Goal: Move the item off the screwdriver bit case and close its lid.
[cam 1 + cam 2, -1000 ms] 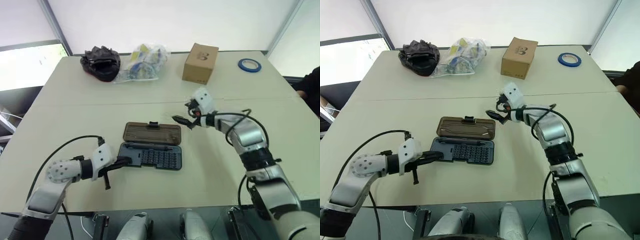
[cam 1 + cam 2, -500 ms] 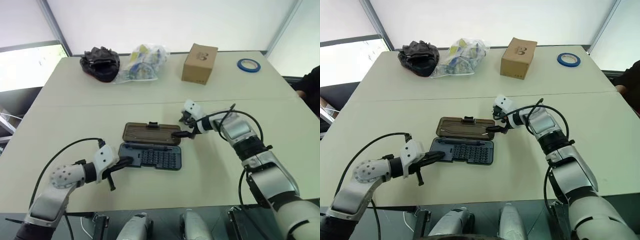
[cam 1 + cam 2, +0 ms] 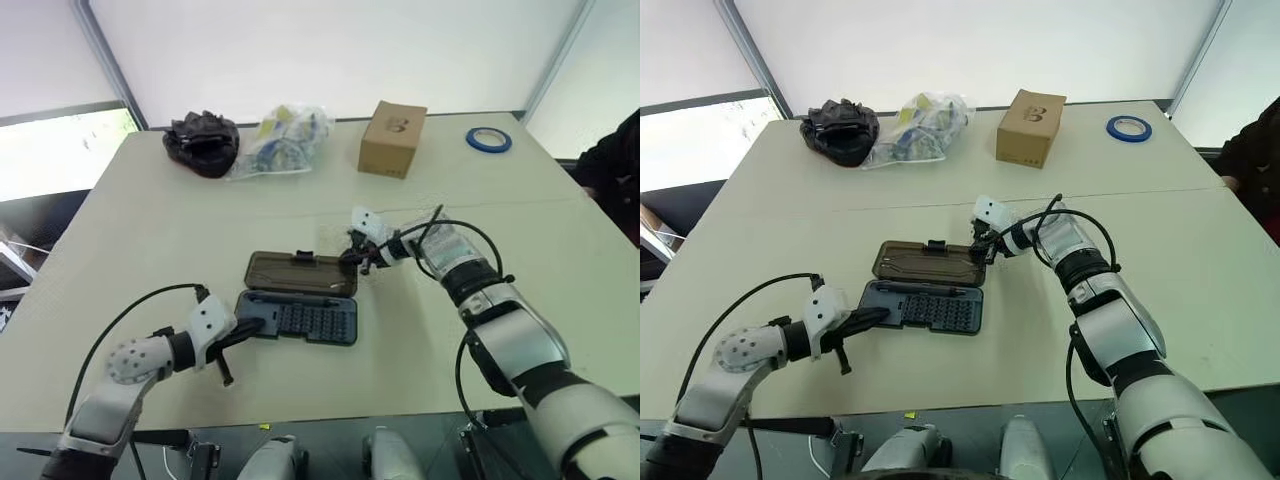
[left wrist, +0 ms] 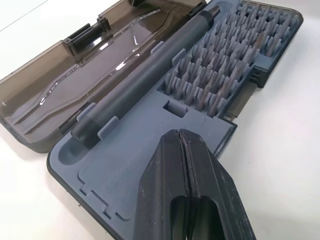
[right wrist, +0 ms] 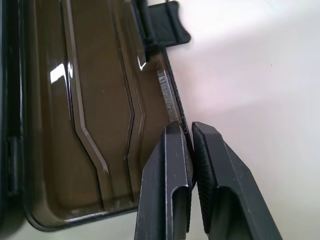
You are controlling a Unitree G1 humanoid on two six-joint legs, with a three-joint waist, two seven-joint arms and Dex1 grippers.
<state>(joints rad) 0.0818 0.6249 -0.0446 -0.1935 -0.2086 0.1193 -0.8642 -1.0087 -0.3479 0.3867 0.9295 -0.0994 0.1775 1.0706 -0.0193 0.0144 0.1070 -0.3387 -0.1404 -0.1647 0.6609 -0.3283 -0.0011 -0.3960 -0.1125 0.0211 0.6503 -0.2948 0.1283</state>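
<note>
The screwdriver bit case (image 3: 310, 320) lies open in the middle of the table, its dark grey-blue tray holding rows of bits and a grey driver handle (image 4: 145, 80). The smoky brown lid (image 3: 295, 272) lies flat behind the tray, black latch tab (image 5: 167, 22) on its far edge. My left gripper (image 3: 250, 327) is shut, its tips resting on the tray's left end (image 4: 179, 134). My right gripper (image 3: 358, 262) is shut on the lid's far rim near the right corner (image 5: 189, 127). The item is out of view; nothing loose lies on the tray or lid.
Along the table's back edge sit a black cloth bundle (image 3: 203, 138), a crumpled plastic bag (image 3: 285, 135), a cardboard box (image 3: 392, 138) and a blue tape roll (image 3: 488, 139). A person's dark sleeve (image 3: 615, 160) shows at the right edge.
My right gripper came down and leftward from above the table to the lid's right far corner and shut on its rim. The left gripper stayed at the tray's left end.
</note>
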